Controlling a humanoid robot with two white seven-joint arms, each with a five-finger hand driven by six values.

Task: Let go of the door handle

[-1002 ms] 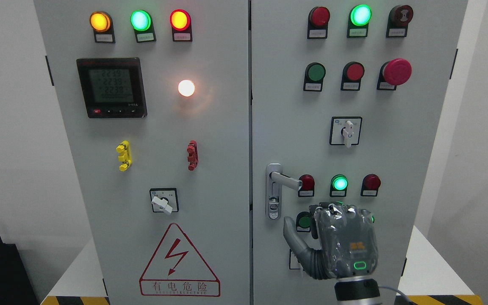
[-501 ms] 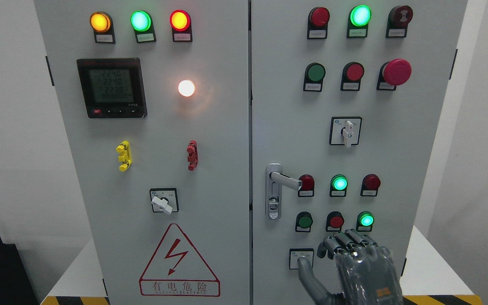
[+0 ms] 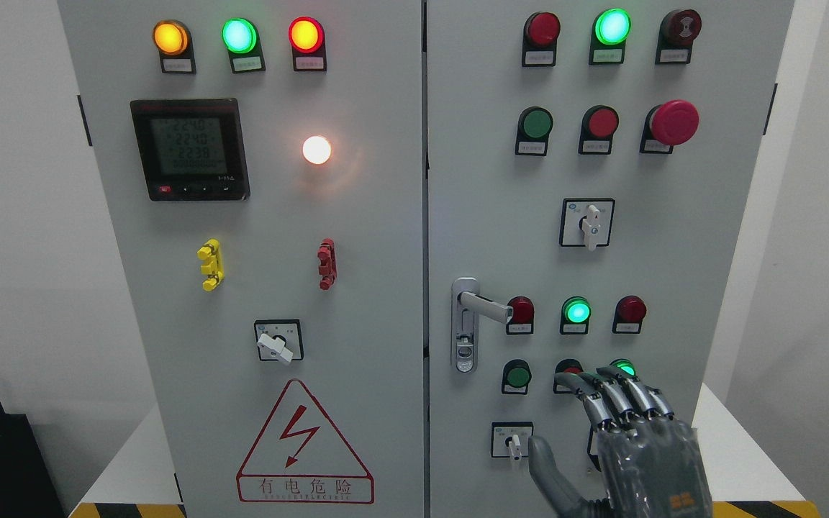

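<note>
One grey robot hand (image 3: 612, 439) shows at the lower right — the right one, its fingers (image 3: 619, 399) relaxed and slightly spread, grasping nothing. The silver metal lever door handle (image 3: 485, 306) sits up and to the left of the hand, well apart from it, on the pale grey cabinet door (image 3: 673, 237). The fingertips partly cover a round red button (image 3: 569, 368) and a lit green lamp (image 3: 624, 367).

right hand (image 3: 630, 446) | grey, glossy plastic-wrapped back | orange logo | jointed metallic fingers (image 3: 619, 403)
</note>
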